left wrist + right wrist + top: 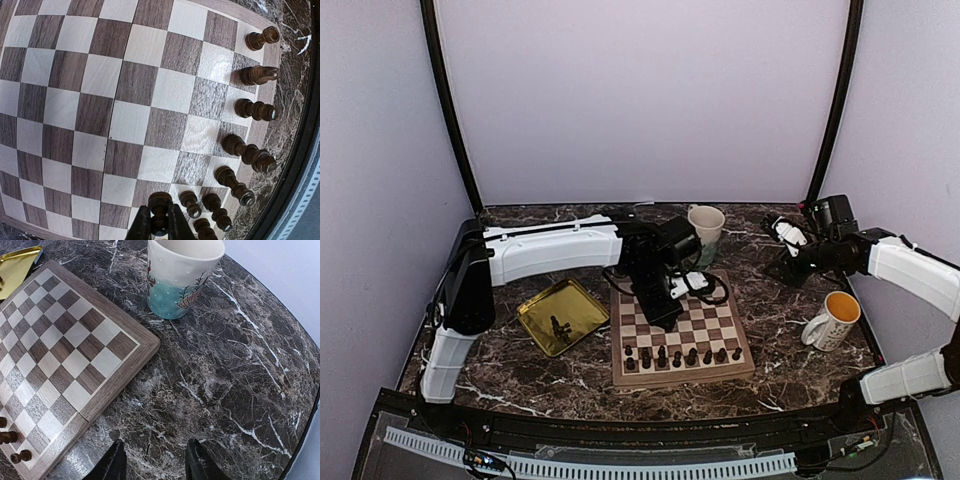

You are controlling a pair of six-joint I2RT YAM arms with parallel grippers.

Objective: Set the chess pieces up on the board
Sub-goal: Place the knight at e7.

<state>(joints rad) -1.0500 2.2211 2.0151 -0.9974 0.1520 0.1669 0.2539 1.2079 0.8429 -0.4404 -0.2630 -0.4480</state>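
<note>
Reaching over the square wooden chequered board (685, 377), the left gripper (660, 305) hangs above its near half. Small dark brown chess pieces (676, 356) line the near row. A shiny gold square tray (575, 300) sits left of it, possibly holding one piece.

Left wrist: fingers (142, 226) pinch one dark piece (160, 202).

Right wrist: the right gripper (157, 467) is spread over the dark marble table (240, 390), with a white-and-teal ceramic mug (180, 285) beyond.

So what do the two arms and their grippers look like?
The left arm and right arm have white shell links joined by black joints. A thin black cable runs along the left arm's top, with looped cables at its wrist. The left gripper and right gripper have black tapering fingers.
</note>
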